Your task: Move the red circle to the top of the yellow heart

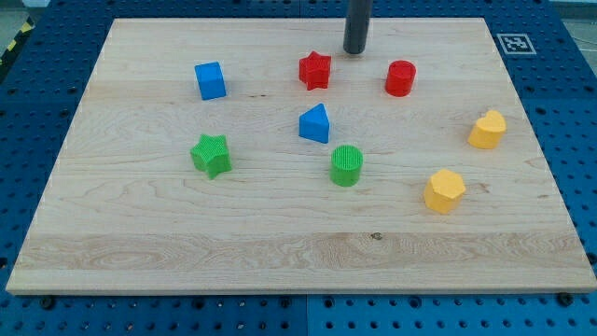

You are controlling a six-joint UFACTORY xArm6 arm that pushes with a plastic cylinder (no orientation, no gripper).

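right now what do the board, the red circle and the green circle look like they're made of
Board: pale wood, matte, with visible grain lines and a small dark knot; probably solid or laminated planks.
Red circle: looks like plastic, slightly glossy, uniformly coloured; possibly 3D-printed.
Green circle: likely printed plastic too, since fine ribbed lines run across its top and side.

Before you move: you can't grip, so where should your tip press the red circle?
On its upper-left wall. The red circle is a round upright cylinder, the yellow heart lies to the view's right and lower, and my tip stands upper-left of the circle.
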